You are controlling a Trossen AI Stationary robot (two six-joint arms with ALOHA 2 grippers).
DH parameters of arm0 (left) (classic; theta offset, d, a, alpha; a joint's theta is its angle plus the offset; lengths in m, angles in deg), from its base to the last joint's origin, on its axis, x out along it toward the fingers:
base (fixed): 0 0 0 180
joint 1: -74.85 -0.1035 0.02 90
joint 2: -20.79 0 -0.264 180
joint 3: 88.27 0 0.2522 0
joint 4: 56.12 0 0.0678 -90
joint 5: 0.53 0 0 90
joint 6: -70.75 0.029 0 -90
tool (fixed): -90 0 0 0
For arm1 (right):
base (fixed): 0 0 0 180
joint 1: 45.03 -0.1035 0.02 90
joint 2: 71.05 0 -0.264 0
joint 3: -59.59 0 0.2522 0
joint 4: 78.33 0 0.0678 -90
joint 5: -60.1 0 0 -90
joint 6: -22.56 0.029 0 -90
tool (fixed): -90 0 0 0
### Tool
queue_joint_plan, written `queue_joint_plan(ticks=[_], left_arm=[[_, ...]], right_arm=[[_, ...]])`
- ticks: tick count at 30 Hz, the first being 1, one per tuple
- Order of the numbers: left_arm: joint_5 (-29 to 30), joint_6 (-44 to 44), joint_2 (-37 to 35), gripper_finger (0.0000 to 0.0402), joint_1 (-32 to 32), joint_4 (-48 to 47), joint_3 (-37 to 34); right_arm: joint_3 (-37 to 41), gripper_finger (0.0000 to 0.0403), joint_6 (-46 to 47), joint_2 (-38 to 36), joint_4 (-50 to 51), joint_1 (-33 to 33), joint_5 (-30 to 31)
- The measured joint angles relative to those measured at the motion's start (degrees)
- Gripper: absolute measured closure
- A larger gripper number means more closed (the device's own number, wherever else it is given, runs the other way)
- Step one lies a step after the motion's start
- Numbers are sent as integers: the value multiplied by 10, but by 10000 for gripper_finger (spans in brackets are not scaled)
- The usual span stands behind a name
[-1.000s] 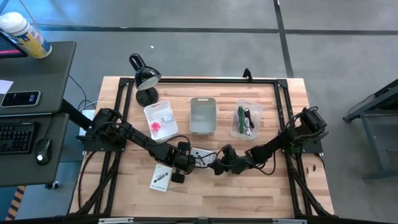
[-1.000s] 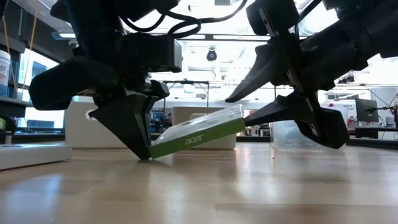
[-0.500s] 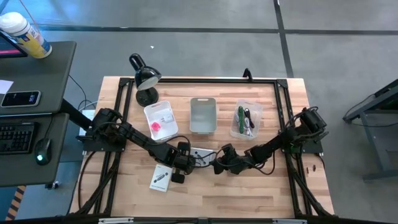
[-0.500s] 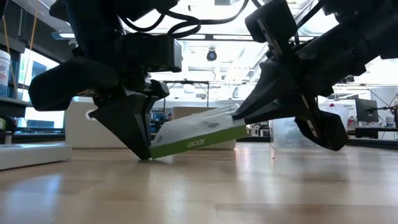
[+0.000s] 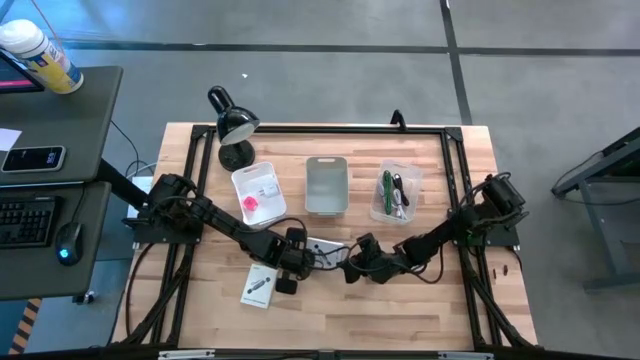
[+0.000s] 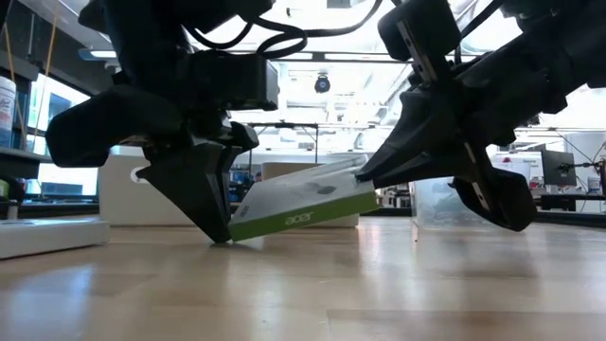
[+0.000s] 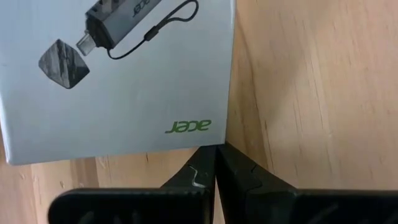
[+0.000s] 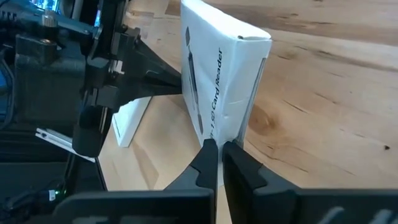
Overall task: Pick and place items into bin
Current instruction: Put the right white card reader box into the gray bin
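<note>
A white flat packet (image 5: 325, 246) with a green side and a picture of a dark reader lies mid-table between my two grippers. It is tilted: its left lower edge (image 6: 232, 235) sits on the wood and its right end is raised. My left gripper (image 5: 302, 250) is shut and points steeply down at that lower edge. My right gripper (image 5: 348, 260) comes in at a slant from the right and is shut at the raised end. A second white packet (image 5: 259, 286) lies flat nearer the front. My left gripper's shut fingertips (image 7: 216, 154) stand on the table against the packet's lower edge (image 7: 205, 142), near a corner, coming steeply from above. My right gripper's shut fingertips (image 8: 210, 146) meet the lower corner of the packet's raised end (image 8: 239, 127), slanting down from the right. Whether any of the packet is between them I cannot tell.
Three bins stand in a row at the far side. The white one (image 5: 270, 180) holds a pink cube (image 5: 250, 204), then comes a grey one (image 5: 326, 185), and the clear one (image 5: 395, 192) holds cords. A black lamp (image 5: 232, 125) stands at the far left corner.
My right gripper has shut at the packet's raised end; its fingers stood apart a second ago. The packet's raised end has dipped a little at its near corner and more of its white face shows, while its lower edge has stayed against my left gripper.
</note>
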Motion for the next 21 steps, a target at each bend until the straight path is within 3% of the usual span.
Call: queue_joint_plan(ticks=[11, 21], left_arm=[[-4, -1, -12, 401, -2, -17, 4], [-4, 2, -13, 401, -1, -26, 18]], right_arm=[[0, 402, -8, -14, 8, -2, 11], [0, 402, -11, -53, 80, -6, 17]])
